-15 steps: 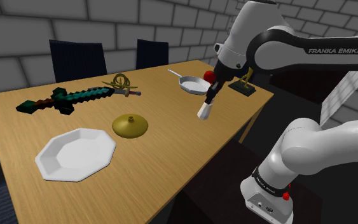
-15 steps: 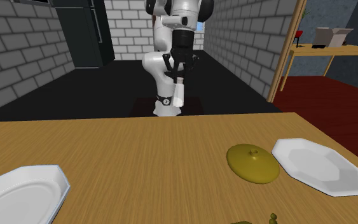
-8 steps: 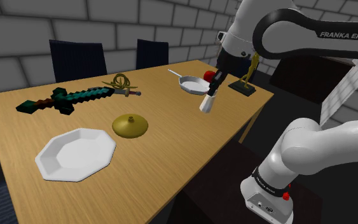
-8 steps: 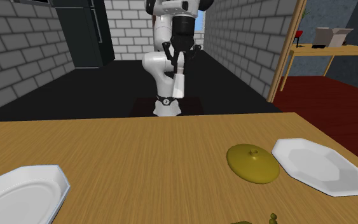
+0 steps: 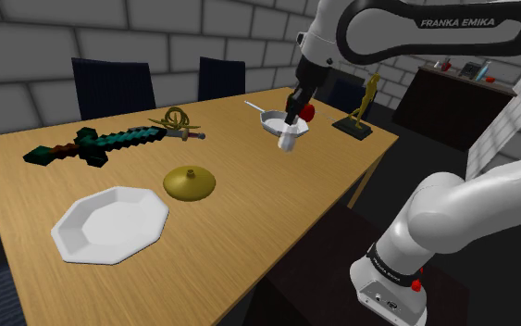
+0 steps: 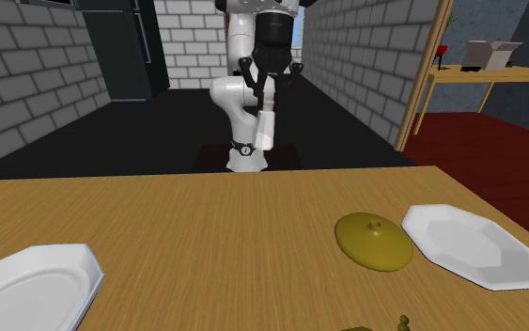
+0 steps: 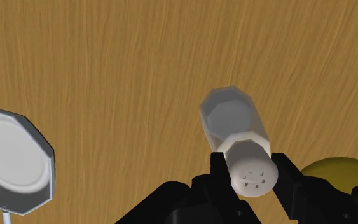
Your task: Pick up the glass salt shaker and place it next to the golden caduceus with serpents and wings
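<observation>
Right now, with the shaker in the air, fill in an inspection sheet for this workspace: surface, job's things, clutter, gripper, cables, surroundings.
Surface: light wooden table, flat.
Job's things: pale salt shaker with a white cap, held tilted above the table; golden caduceus, lying near the table's back edge.
Clutter: dark green pixelated sword; white octagonal plate; gold domed lid; pale frying pan; small red object; golden figurine on a dark base.
Gripper: black two-finger gripper shut on the salt shaker's cap end.
Cables: nothing seen.
Surroundings: grey brick walls; two dark chairs behind the table.
</observation>
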{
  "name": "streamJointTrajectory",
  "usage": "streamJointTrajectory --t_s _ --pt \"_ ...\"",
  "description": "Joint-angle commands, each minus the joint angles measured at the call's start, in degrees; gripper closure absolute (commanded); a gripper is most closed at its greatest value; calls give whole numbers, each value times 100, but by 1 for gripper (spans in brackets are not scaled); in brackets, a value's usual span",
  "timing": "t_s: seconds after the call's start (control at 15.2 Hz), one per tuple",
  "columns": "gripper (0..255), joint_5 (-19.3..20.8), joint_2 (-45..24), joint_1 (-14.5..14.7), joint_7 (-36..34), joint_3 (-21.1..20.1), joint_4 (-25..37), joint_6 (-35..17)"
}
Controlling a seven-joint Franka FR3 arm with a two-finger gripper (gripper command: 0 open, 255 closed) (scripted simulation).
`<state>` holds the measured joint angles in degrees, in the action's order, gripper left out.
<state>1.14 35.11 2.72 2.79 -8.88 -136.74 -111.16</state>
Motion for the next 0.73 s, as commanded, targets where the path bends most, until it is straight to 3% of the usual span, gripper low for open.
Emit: streamJointTrajectory --t_s 0.0,0.66 --pt "255 59 -516 -68 -8 -18 342 -174" --pt "255 423 -2854 -279 -77 -88 2543 -286"
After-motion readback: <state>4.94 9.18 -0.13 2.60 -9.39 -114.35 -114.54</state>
